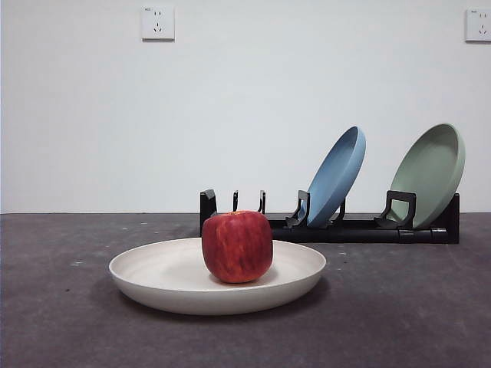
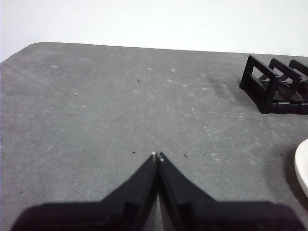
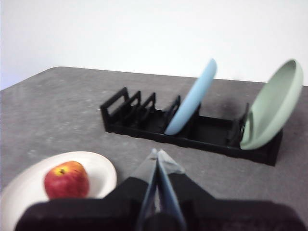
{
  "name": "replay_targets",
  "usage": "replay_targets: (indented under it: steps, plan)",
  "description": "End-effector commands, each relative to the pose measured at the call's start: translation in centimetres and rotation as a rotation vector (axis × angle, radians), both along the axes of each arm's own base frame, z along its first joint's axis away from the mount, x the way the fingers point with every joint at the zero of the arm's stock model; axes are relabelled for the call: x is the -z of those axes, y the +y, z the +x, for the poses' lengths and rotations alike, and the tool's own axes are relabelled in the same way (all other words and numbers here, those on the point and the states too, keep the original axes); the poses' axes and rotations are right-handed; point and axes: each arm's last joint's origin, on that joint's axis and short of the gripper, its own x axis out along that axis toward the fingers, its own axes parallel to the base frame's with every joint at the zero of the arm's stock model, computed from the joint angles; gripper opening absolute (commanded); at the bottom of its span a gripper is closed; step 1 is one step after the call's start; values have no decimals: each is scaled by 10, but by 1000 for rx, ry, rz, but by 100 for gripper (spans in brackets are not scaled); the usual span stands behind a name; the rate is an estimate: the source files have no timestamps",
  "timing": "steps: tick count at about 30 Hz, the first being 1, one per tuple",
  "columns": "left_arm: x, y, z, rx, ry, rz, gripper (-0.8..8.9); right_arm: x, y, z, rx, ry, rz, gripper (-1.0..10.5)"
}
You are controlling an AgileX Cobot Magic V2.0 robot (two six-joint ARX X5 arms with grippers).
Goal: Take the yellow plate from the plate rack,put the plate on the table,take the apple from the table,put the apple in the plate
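The cream yellow plate (image 1: 176,280) lies flat on the dark grey table (image 1: 61,322), in front of the black plate rack (image 1: 360,228). The red apple (image 1: 237,246) sits upright in the plate, right of its middle. The right wrist view shows the apple (image 3: 66,180) in the plate (image 3: 101,173) and the rack (image 3: 144,118) beyond. My right gripper (image 3: 157,155) is shut and empty, held up on the near side of plate and rack. My left gripper (image 2: 157,156) is shut and empty over bare table; the plate's rim (image 2: 302,166) and the rack's end (image 2: 269,84) show at the side.
A blue plate (image 1: 335,176) and a pale green plate (image 1: 431,175) lean in the rack's middle and right slots; its left slots hold nothing. A white wall stands behind the table with two sockets (image 1: 157,23).
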Motion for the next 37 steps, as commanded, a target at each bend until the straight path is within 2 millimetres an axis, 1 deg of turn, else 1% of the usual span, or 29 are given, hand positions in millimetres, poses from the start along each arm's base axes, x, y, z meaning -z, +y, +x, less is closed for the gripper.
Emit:
replay_targets:
  steps: [1,4,8,12,15,20,37]
  plan:
    - [4,0,0,-8,9,-9,-3,27,-1,3,21,-22,28,1]
    - [4,0,0,-9,9,-9,-3,48,-2,5,35,-38,55,1]
    - [4,0,0,-9,9,-9,-3,72,-2,6,45,-7,72,1]
    - [4,0,0,-8,9,-9,-3,89,-2,8,49,39,90,1]
    - [4,0,0,-8,9,-9,-3,99,-2,9,52,78,96,1]
    - [4,0,0,-8,9,-9,-3,107,-1,9,53,115,88,1]
    - [4,0,0,-8,9,-9,-3,106,-1,9,53,120,98,1]
